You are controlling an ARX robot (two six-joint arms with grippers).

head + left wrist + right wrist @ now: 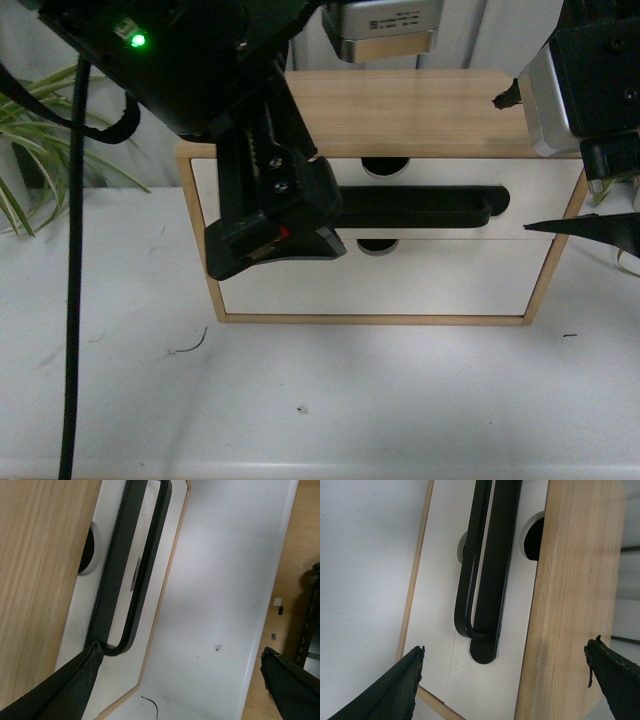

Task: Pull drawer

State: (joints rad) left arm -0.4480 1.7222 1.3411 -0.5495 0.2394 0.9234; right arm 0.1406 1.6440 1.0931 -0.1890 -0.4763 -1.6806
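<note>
The drawer (440, 176) is the upper one in a low wooden cabinet (400, 100), white-fronted with a half-round notch and a long black bar handle (430, 205). Its front lies level with the plain front below. My left gripper (280, 235) hangs open before the handle's left end. In the left wrist view one finger (75, 680) touches the end of the handle (130, 580), and the other finger (292, 682) is far off over the table. My right gripper (505, 680) is open around the cabinet's right end, with the handle (487, 580) ahead of it and nothing held.
The lower white drawer front (440, 285) has no handle. The cabinet stands on a white table (350, 400). A green plant (30, 150) is at the far left. A black cable (72, 300) hangs down at the left.
</note>
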